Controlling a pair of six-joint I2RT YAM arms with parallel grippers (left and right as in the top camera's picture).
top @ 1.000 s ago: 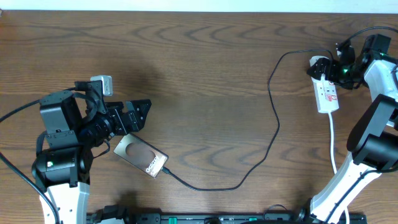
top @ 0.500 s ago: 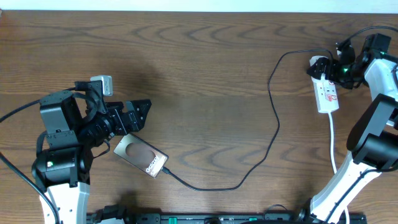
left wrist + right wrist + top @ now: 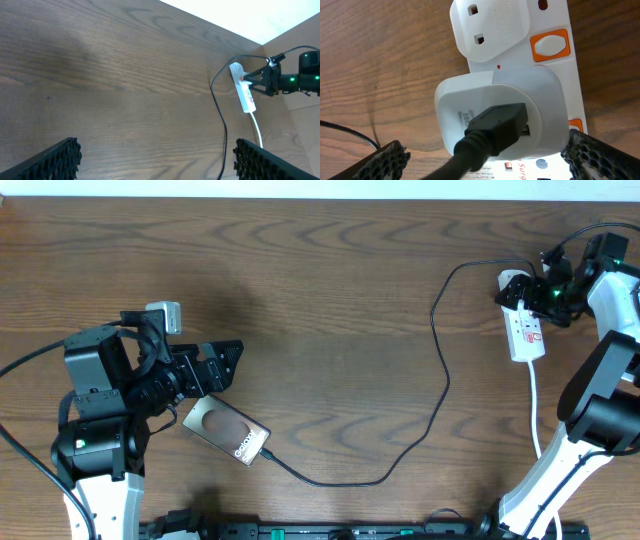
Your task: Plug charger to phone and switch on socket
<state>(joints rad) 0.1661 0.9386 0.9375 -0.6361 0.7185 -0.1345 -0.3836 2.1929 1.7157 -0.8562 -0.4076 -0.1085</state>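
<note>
We find our right gripper [image 3: 490, 158] spread either side of the white charger adapter [image 3: 502, 107] seated in the socket [image 3: 555, 35]. Our left gripper [image 3: 157, 159] is spread too, near the phone [image 3: 226, 430] at lower left.

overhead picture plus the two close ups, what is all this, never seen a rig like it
Two robot arms stand at a wooden table, each ending in a two-finger gripper. The overhead view looks straight down; the other two come from cameras on the wrists, so the black ridged shapes in their bottom corners are the gripper's own fingers. On the table: a Galaxy phone and a thin black charger cable running from its edge to a white power strip. The left gripper is open by the phone, holding nothing. The right gripper is open at the strip's far end, its camera facing the white charger adapter plugged in there.
</note>
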